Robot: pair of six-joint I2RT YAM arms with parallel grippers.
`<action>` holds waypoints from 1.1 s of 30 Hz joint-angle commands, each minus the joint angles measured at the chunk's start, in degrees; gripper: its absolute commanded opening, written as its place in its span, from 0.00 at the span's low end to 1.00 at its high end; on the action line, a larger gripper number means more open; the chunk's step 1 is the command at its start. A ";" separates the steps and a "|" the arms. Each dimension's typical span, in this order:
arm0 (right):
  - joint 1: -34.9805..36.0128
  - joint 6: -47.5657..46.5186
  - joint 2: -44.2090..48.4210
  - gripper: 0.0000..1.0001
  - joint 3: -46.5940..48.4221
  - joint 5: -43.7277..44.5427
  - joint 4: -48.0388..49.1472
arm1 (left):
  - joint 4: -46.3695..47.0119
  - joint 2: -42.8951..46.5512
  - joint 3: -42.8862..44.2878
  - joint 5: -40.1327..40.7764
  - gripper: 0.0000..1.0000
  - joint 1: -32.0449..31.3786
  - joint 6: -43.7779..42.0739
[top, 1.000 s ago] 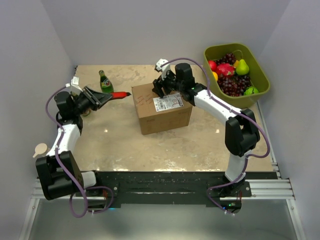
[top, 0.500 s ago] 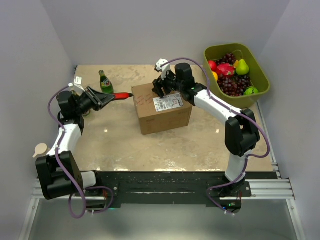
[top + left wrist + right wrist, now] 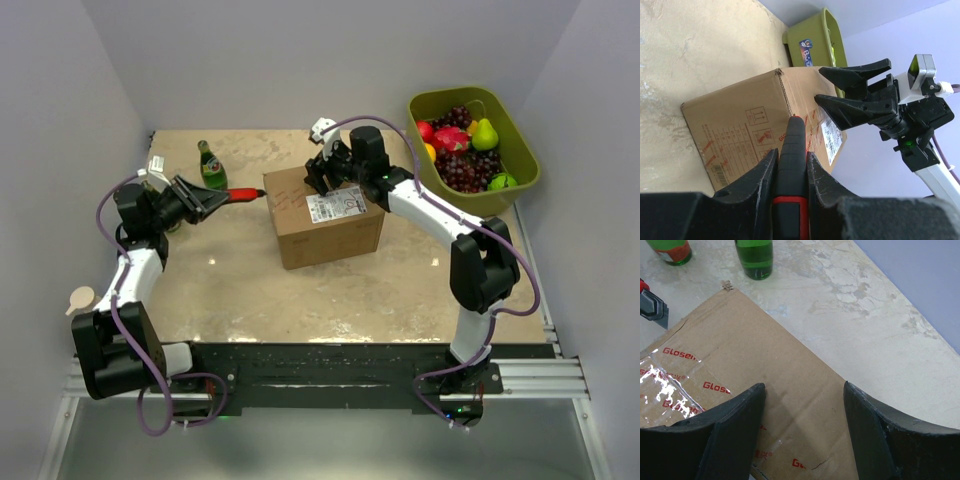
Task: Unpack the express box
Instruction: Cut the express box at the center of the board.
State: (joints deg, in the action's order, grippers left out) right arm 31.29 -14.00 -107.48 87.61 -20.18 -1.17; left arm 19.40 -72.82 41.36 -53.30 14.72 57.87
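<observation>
The express box [image 3: 322,222], a brown carton with a white label [image 3: 336,205] and clear tape on top, stands mid-table. My left gripper [image 3: 213,196] is shut on a red and black utility knife [image 3: 792,150]. The knife's tip [image 3: 257,190] sits just off the box's upper left edge. In the left wrist view the box [image 3: 745,120] fills the middle behind the knife. My right gripper [image 3: 318,180] hovers open over the box's far top edge, its fingers [image 3: 735,420] spread above bare cardboard [image 3: 790,365] with nothing between them.
An olive-green tub [image 3: 527,150] of fruit stands at the back right. A green bottle [image 3: 210,165] stands at the back left, and a second one [image 3: 670,250] shows beside it [image 3: 756,257] in the right wrist view. Walls close in on three sides.
My left gripper has edged the knife slightly to the right, toward the box. The right arm has not moved.
</observation>
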 commanded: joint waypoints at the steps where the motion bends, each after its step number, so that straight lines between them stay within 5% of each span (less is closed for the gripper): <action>1: 2.73 -1.29 -4.40 0.70 -2.97 0.23 -9.90 | 1.34 0.92 -0.76 -0.05 0.00 0.48 -0.56; 33: 3.17 -1.38 -5.11 0.70 -2.89 0.06 -9.82 | 1.96 0.30 -0.50 -10.51 0.00 -2.68 -0.21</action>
State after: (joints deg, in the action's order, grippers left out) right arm 31.38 -14.06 -107.61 87.64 -20.03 -1.06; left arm 20.95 -73.71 40.25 -56.12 14.11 57.69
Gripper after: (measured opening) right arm 0.691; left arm 0.275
